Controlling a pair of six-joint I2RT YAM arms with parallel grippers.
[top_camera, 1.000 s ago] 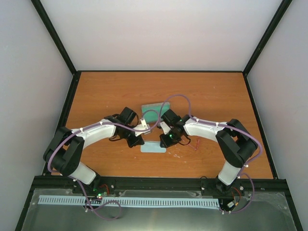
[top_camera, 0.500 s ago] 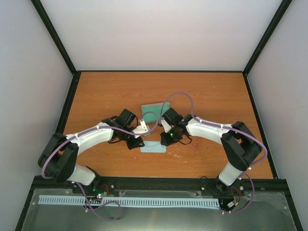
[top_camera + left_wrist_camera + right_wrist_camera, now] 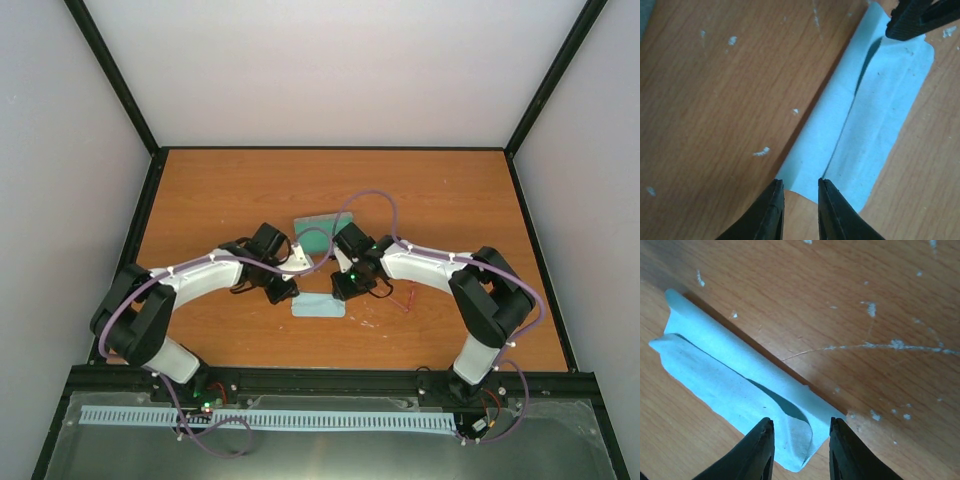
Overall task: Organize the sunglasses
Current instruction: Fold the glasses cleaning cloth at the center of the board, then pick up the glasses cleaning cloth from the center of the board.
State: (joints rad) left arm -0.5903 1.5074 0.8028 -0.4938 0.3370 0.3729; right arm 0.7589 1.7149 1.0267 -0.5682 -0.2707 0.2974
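Meanwhile, jaws parted, left gripper and right gripper straddle opposite ends of the folded blue cloth. Near the cloth's right lie the sunglasses, probably light, thin and fragile, best pinched at the bridge.

Light blue cloth folded over itself at mid-surface, case with teal lining farther back, scuffed orange wooden surface flecked white

The counter holds one folded light blue cloth, one case with teal lining and one pair of red sunglasses. Two hands are in view: one left hand, one right hand.
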